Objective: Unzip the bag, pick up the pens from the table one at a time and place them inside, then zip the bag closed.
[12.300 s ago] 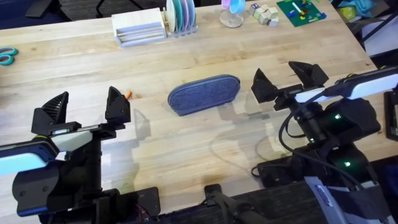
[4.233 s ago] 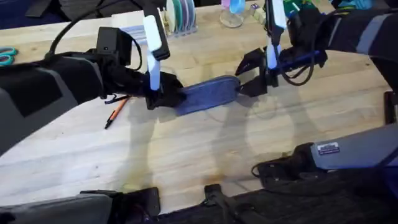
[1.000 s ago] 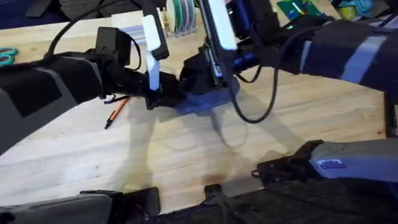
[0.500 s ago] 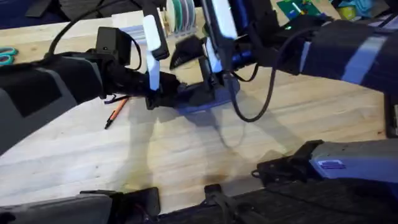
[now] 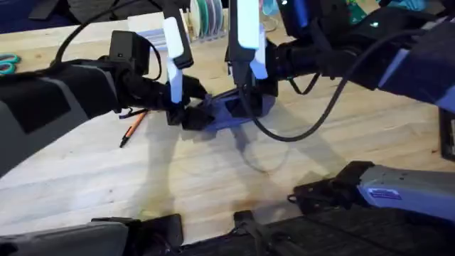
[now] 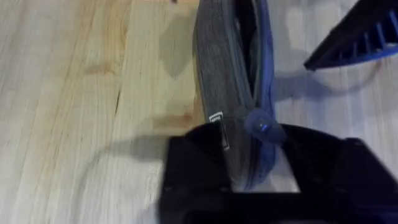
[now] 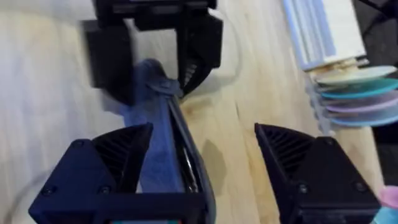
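Observation:
The blue-grey bag (image 5: 231,114) lies mid-table, its zip parted along the top in both wrist views. My left gripper (image 5: 186,114) is opening at the bag's left end, the fabric (image 6: 233,93) still between its black fingers (image 6: 193,168). Over the bag's right half hangs my right gripper (image 5: 249,99), open, its fingers (image 7: 106,168) spread wide above the pouch (image 7: 165,143) without holding it. An orange pen (image 5: 133,128) with a black end lies on the table (image 5: 213,185) left of the bag, under the left arm.
A white slatted box (image 7: 323,31) and a rack of coloured discs (image 5: 206,14) stand behind the bag. Teal scissors (image 5: 7,65) lie at the far left edge. Small blocks and a green board sit at the back right. Open wood lies in front of the bag.
Both arms came in from rest to the bag. In the last second my right gripper slid from the bag's left part toward its right end. The left gripper began to open.

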Robot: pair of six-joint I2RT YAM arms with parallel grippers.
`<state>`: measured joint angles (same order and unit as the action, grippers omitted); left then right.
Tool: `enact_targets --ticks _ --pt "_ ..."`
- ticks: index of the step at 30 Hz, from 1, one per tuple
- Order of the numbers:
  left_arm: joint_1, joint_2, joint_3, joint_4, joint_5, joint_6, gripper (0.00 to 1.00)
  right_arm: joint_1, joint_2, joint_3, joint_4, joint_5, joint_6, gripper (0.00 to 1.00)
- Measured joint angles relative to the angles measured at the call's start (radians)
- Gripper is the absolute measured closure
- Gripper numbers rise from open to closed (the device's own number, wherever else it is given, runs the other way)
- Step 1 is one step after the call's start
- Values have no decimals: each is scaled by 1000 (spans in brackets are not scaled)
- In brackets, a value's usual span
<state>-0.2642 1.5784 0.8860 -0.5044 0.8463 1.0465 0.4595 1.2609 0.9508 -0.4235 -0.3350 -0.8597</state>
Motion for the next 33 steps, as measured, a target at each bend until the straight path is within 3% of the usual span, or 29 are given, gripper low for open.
enact_targets --ticks 3,4,15,18,22,24,30,33 --pt "0 0 0 -1 0 -3 56 0 -11 0 0 31 0 5" --pt "0 0 0 -1 0 -2 22 1 -11 0 0 37 0 5" --pt "8 0 0 -1 -2 -1 8 29 -11 0 2 80 0 5" --pt "39 -11 0 -4 -1 -2 8 29 -14 0 1 85 5 5" --pt "117 -99 0 -13 0 -2 8 29 -48 0 0 91 13 7" --pt "155 -159 0 -19 0 -1 9 29 -66 0 1 96 16 139" --pt "243 -299 0 -37 3 0 8 28 -76 0 -6 103 22 932" --pt "270 -343 1 -44 3 1 9 28 -76 1 -22 104 20 969"
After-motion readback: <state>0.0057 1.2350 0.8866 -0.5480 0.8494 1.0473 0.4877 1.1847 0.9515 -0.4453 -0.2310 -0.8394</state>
